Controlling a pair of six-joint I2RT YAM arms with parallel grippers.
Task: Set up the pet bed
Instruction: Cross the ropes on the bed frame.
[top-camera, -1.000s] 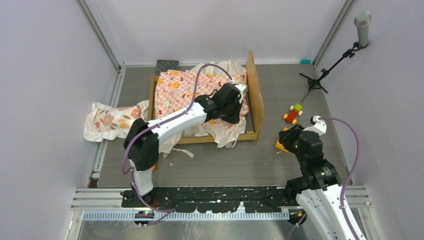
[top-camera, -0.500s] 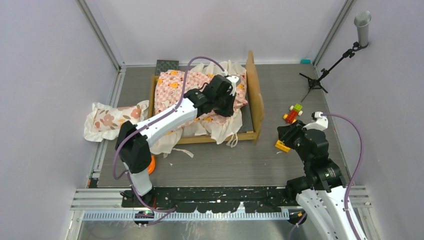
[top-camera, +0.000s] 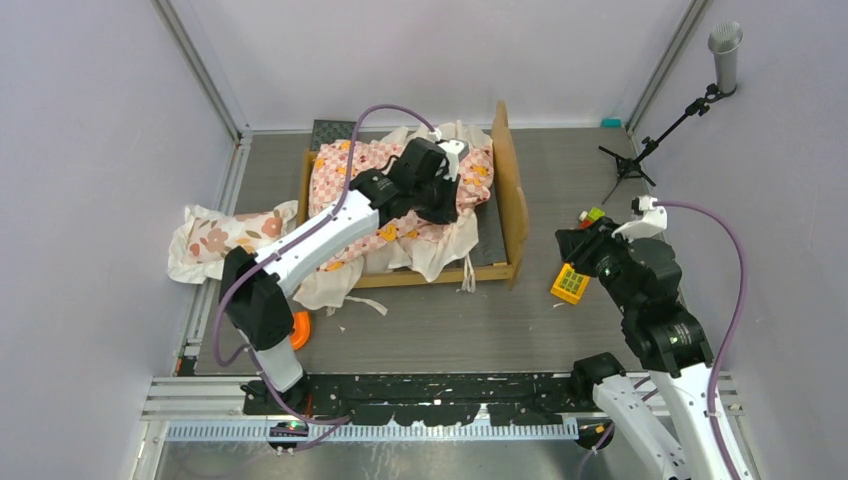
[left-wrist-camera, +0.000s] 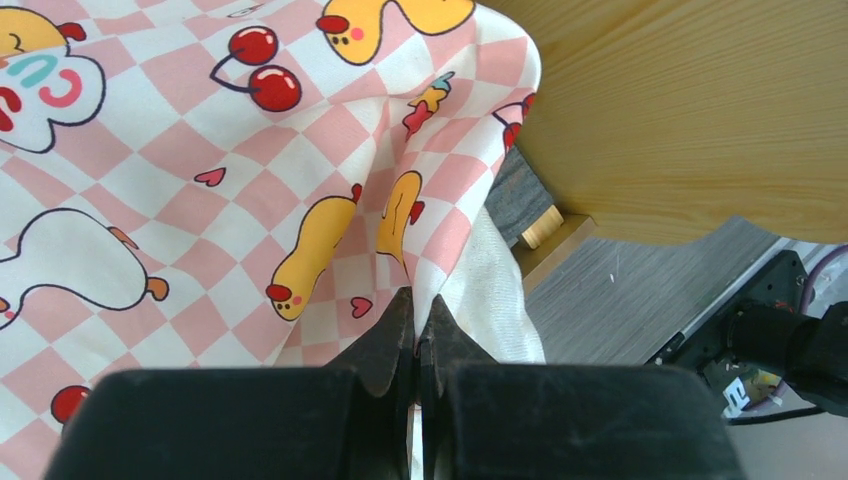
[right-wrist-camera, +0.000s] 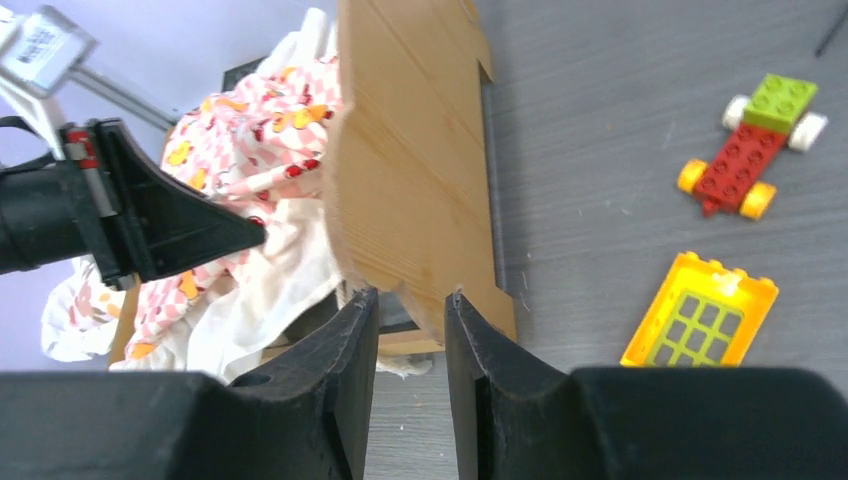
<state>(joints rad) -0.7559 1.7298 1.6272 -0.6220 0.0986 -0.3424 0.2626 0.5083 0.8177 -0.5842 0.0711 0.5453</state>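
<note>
The left claw pinches shut on a pink-checkered ruffled sheet over the tan wooden pet bed. The right claw hangs slightly parted, holding nothing.

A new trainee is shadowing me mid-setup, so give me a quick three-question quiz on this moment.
1. True or false: the left gripper is shut on the checkered sheet.
2. The right gripper is: A open and empty; B shut on the sheet; C shut on wood.
3. Where does the floral pillow lie relative to the pet bed?
Key: 1 true; 2 A; 3 off the bed, beside it, to its left in the top view.
</note>
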